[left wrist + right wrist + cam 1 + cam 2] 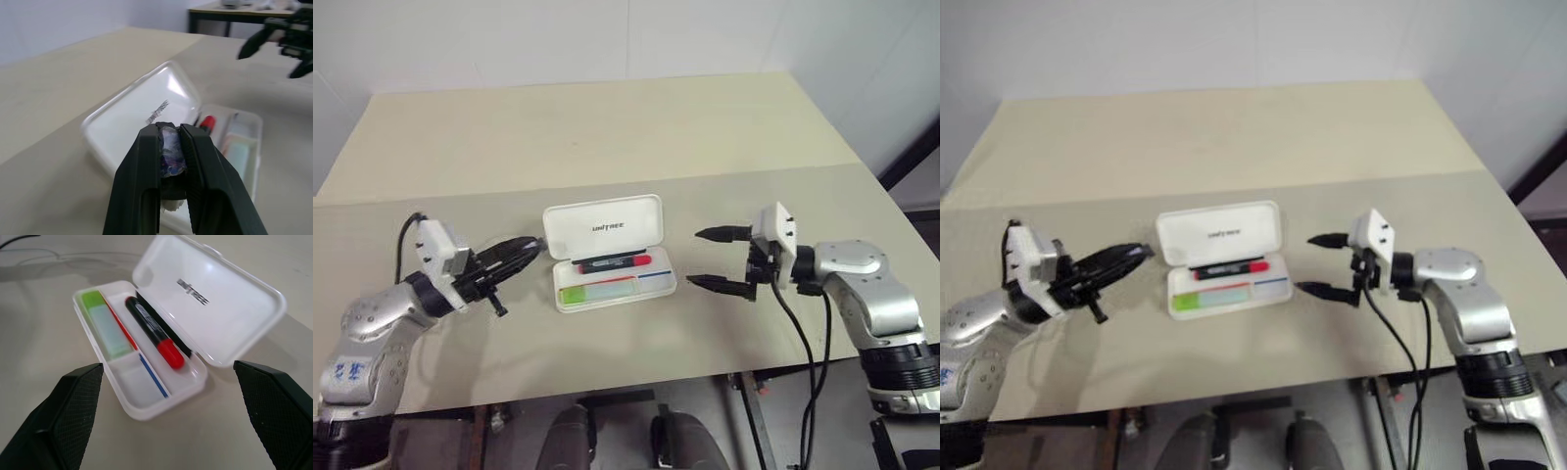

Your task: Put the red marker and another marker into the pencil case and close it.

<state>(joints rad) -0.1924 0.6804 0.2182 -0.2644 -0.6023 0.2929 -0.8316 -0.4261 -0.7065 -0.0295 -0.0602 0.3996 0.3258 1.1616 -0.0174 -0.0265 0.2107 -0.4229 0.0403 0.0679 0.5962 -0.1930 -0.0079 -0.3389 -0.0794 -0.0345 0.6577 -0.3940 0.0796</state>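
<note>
The pencil case [602, 227] lies open at the middle of the table, its white lid tilted up at the back. In its tray lie the red marker [612, 262] at the back and another marker [592, 292], green-capped, at the front. My left gripper [524, 250] is shut and hovers just left of the lid, pointing at it. The left wrist view has its fingers [142, 166] closed on a small purplish-and-white thing in front of the lid. My right gripper [697, 258] stands open to the right of the case, nothing between its wide-spread fingers [73, 396]. The right wrist view takes in both markers [154, 333] inside the tray.
The beige table [607, 137] runs far back behind the case, with a seam across it. Its front edge [607, 392] is close below the arms. Black cables [798, 333] hang from my right wrist. A dark table [220, 14] stands far off.
</note>
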